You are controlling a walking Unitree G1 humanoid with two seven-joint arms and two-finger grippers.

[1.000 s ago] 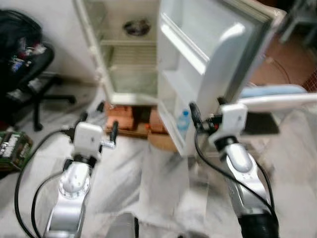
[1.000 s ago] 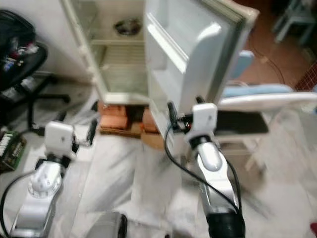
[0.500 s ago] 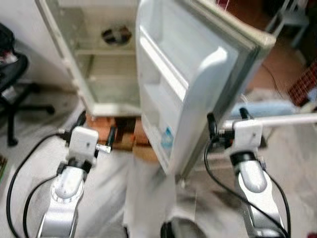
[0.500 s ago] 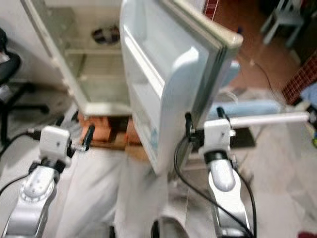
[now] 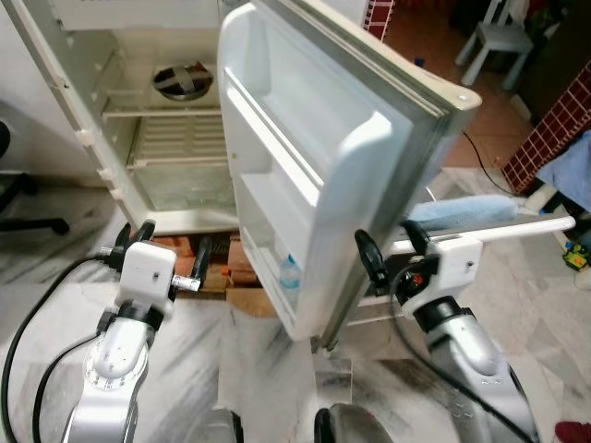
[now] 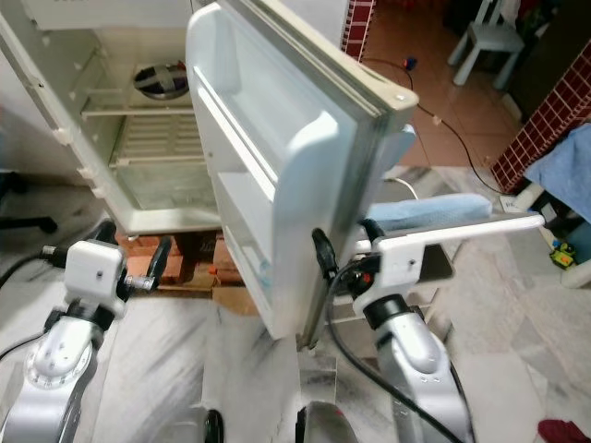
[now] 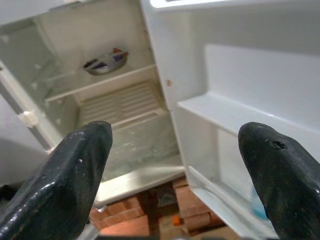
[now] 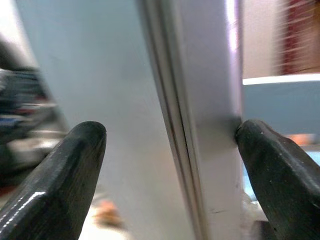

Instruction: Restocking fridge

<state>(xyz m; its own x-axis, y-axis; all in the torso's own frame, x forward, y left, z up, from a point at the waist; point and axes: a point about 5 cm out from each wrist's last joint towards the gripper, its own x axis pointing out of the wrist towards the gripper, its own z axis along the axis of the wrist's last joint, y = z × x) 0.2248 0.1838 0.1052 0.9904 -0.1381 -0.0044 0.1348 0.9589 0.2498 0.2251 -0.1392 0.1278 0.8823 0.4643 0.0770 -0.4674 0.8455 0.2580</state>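
The white fridge (image 5: 111,138) stands open, its door (image 5: 314,157) swung out toward me. A metal bowl (image 5: 182,80) sits on the upper shelf inside. A small clear bottle (image 5: 289,274) stands in the door's lowest rack. My right gripper (image 5: 390,251) is open at the door's free edge. In the right wrist view that door edge (image 8: 200,125) runs between the two fingers, close to one fingertip (image 8: 270,165). My left gripper (image 5: 174,247) is open and empty, held low before the fridge, facing the bowl (image 7: 106,62) and the door racks.
Red bricks (image 5: 222,268) prop the fridge off the marble floor. A white bench with a blue pad (image 5: 462,214) stands just behind the door on the right. Farther right are a brick-patterned wall (image 5: 545,120), a blue cloth (image 5: 571,171) and a small white chair (image 5: 494,41).
The whole view has shifted and sharpened as the camera moved. The door now looms closer, and the right gripper sits against its free edge. The left gripper has moved and turned a little.
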